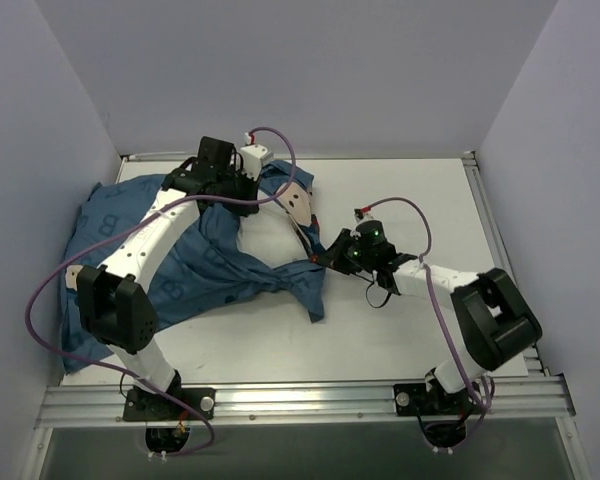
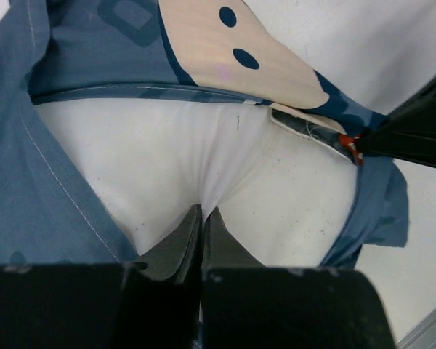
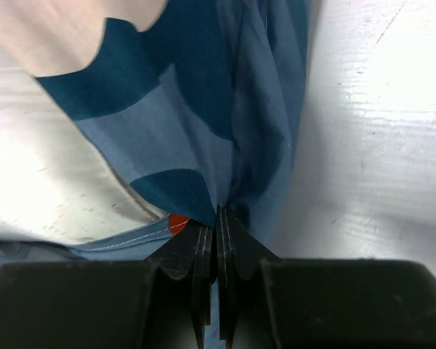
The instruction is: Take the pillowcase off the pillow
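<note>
The blue printed pillowcase (image 1: 190, 265) lies crumpled across the left half of the table, its mouth pulled open around the white pillow (image 1: 270, 235). My left gripper (image 1: 245, 200) reaches down at the back. In the left wrist view it (image 2: 203, 211) is shut on a pinch of the pillow (image 2: 276, 189), with the pillowcase (image 2: 73, 65) bunched round it. My right gripper (image 1: 325, 257) is shut on the pillowcase's right edge. The right wrist view shows blue pillowcase cloth (image 3: 203, 123) gathered into the right gripper (image 3: 218, 211), with the pillow (image 3: 43, 167) at the left.
The white table (image 1: 410, 200) is boxed in by pale walls on three sides. A metal rail (image 1: 310, 400) runs along the near edge. Purple cables (image 1: 435, 290) loop off both arms. The right gripper's black tip (image 2: 414, 134) shows at the left wrist view's right edge.
</note>
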Robot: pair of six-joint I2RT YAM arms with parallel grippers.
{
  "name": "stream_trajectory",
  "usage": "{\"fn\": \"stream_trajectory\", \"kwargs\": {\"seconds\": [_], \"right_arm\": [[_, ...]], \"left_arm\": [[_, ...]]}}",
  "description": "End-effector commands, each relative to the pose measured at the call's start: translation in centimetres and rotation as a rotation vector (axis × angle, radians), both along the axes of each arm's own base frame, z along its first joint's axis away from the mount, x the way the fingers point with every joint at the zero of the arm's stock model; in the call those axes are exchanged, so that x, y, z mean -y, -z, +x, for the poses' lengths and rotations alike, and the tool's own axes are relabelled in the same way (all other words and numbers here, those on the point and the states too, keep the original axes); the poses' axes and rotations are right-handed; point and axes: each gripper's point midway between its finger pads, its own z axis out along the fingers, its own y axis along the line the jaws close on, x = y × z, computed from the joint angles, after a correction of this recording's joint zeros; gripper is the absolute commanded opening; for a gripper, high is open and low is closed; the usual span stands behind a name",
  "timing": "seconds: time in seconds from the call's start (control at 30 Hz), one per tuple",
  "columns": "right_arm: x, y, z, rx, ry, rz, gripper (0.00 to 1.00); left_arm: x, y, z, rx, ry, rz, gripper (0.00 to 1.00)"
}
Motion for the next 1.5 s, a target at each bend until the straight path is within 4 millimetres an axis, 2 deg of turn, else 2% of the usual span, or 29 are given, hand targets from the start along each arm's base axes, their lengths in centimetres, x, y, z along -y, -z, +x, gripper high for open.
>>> {"fn": "stream_trajectory", "kwargs": {"seconds": [0.0, 0.03, 0.07, 0.13, 0.17, 0.3, 0.37, 0.4, 0.5, 0.6, 0.63, 0.67, 0.7, 0.73, 0.77, 0.83, 0.87, 0.93, 0.97, 1.07, 1.1, 1.13, 1.17, 1.2, 1.23, 1.27, 1.3, 1.37, 1.47], "right_arm": [[3.4, 6.8, -2.8, -0.195, -0.059, -0.192, 0.0], [3.3, 7.7, -2.8, -0.214, -0.073, -0.209, 0.0], [3.4, 7.7, -2.2, -0.211, -0.075, -0.222, 0.0], [4.1, 9.0, -2.0, -0.227, -0.088, -0.269, 0.0], [4.4, 9.3, -2.0, -0.237, -0.089, -0.284, 0.0], [5.2, 10.0, -1.8, -0.242, -0.089, -0.316, 0.0], [5.2, 10.4, -1.6, -0.239, -0.104, -0.329, 0.0], [5.3, 11.0, -1.6, -0.251, -0.108, -0.34, 0.0], [4.6, 11.0, 0.1, -0.224, -0.126, -0.348, 0.0], [2.5, 9.9, 2.8, -0.172, -0.147, -0.299, 0.0], [1.1, 9.5, 3.0, -0.175, -0.189, -0.244, 0.0], [-0.7, 7.6, 4.8, -0.109, -0.206, -0.179, 0.0], [-2.1, 6.9, 5.2, -0.107, -0.218, -0.114, 0.0], [-3.6, 5.7, 5.4, -0.086, -0.241, -0.049, 0.0], [-6.0, 3.7, 5.7, -0.02, -0.287, 0.04, 0.0], [-7.9, 2.4, 5.7, -0.013, -0.28, 0.122, 0.0], [-8.7, 2.1, 5.5, 0.0, -0.29, 0.134, 0.0], [-9.0, 2.5, 5.4, -0.028, -0.27, 0.143, 0.0], [-9.1, 2.3, 5.5, -0.017, -0.263, 0.161, 0.0], [-8.9, 2.8, 5.4, -0.036, -0.229, 0.192, 0.0], [-9.2, 2.9, 5.2, -0.041, -0.235, 0.193, 0.0], [-9.4, 3.0, 5.1, -0.043, -0.24, 0.195, 0.0], [-9.7, 3.0, 5.0, -0.045, -0.245, 0.196, 0.0], [-10.0, 2.8, 4.9, -0.04, -0.251, 0.2, 0.0], [-10.2, 2.5, 5.0, -0.033, -0.252, 0.211, 0.0], [-10.2, 2.2, 5.0, -0.029, -0.251, 0.218, 0.0], [-10.3, 2.0, 5.0, -0.022, -0.252, 0.224, 0.0], [-10.2, 1.6, 4.9, -0.021, -0.247, 0.23, 0.0], [-9.9, 1.5, 4.8, -0.02, -0.241, 0.226, 0.0]], "left_arm": [[-5.9, -7.3, 5.4, 0.251, -0.193, -0.027, 0.02], [-6.2, -8.1, 5.4, 0.246, -0.2, -0.051, 0.02], [-6.1, -10.9, 5.3, 0.283, -0.197, -0.105, 0.02], [-7.4, -13.5, 5.4, 0.323, -0.225, -0.123, 0.02], [-7.9, -16.1, 5.4, 0.38, -0.23, -0.131, 0.02], [-10.8, -18.2, 5.9, 0.434, -0.285, -0.086, 0.02], [-11.7, -17.9, 5.9, 0.421, -0.296, -0.079, 0.02], [-11.6, -17.0, 5.7, 0.402, -0.289, -0.079, 0.02], [-10.5, -16.6, 4.6, 0.376, -0.252, -0.133, 0.02], [-9.0, -16.1, 3.7, 0.326, -0.224, -0.194, 0.02], [-8.4, -15.7, 3.3, 0.313, -0.208, -0.204, 0.02], [-6.7, -15.5, 2.6, 0.305, -0.16, -0.207, 0.02], [-5.9, -14.9, 2.3, 0.294, -0.138, -0.194, 0.02], [-5.2, -14.2, 2.1, 0.282, -0.119, -0.174, 0.02], [-4.8, -12.3, 2.3, 0.254, -0.112, -0.133, 0.02], [-3.5, -9.8, 1.8, 0.193, -0.067, -0.098, 0.02], [-3.3, -7.7, 2.0, 0.156, -0.044, -0.062, 0.04], [-2.5, -5.5, 1.3, 0.119, 0.035, 0.0, 0.25], [-2.1, -4.2, 1.1, 0.095, 0.059, 0.025, 0.51], [0.1, -3.8, -0.6, 0.12, 0.168, 0.079, 0.69], [0.7, -3.6, -1.1, 0.129, 0.192, 0.1, 0.84], [2.5, -3.6, -2.2, 0.155, 0.256, 0.121, 0.89], [3.2, -3.8, -2.8, 0.175, 0.283, 0.137, 0.95], [3.6, -3.4, -3.2, 0.184, 0.291, 0.178, 0.94], [5.2, -2.9, -4.3, 0.196, 0.345, 0.206, 0.94], [5.7, -2.4, -4.5, 0.202, 0.358, 0.232, 0.94], [5.5, -1.4, -4.3, 0.204, 0.343, 0.29, 0.94], [6.2, 0.2, -4.1, 0.204, 0.337, 0.344, 0.94], [5.5, 2.5, -2.8, 0.186, 0.299, 0.436, 0.94]]}}
